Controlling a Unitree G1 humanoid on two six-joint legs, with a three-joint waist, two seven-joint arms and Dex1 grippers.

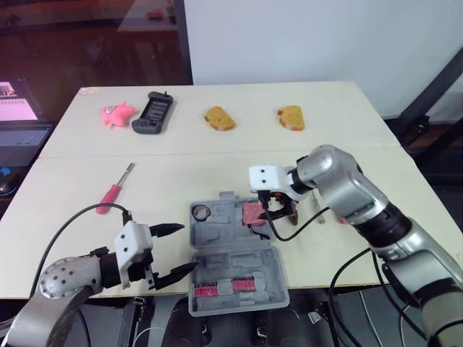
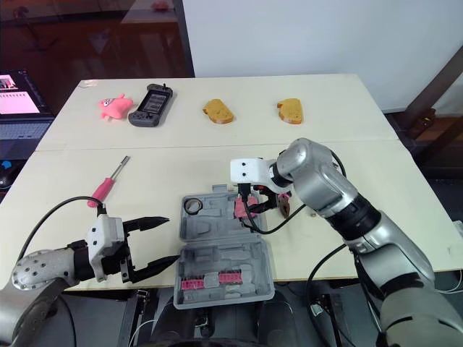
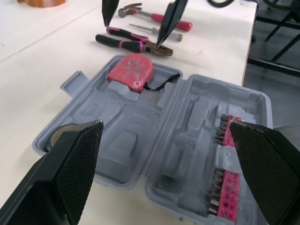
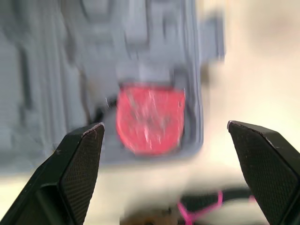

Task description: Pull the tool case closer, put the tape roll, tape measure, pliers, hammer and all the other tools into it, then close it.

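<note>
The tool case [image 1: 224, 238] lies open at the middle of the desk's near edge, its near half seeming to hang a little over that edge. The tape roll [image 1: 201, 212] sits in its far-left corner and the tape measure [image 3: 130, 70] in the far-right recess, strap trailing inward. My right gripper [image 4: 161, 125] hovers just above the tape measure with its fingers spread wide, holding nothing. I judge that piece is seated and the pliers [image 3: 133, 43] are the step in hand.

They lie on the desk just beyond the case's right side, with the hammer [image 3: 140, 13] and a thin screwdriver [image 3: 143, 29] close behind them. Things are crowded there, so I would lift straight up first to clear the case wall, then come down across both handles near their middle, fingers closing square to the handles — not near the nose, where they would pivot. I'd keep the far finger from nudging the thin screwdriver into the hammer.

My left gripper [image 1: 184, 247] is released too, fingers apart beside the case's left side near the desk's near edge. I'd rest it against the case wall to stop the case sliding off. The pink screwdriver [image 1: 112, 194], toward the left edge, can wait for that arm.
</note>
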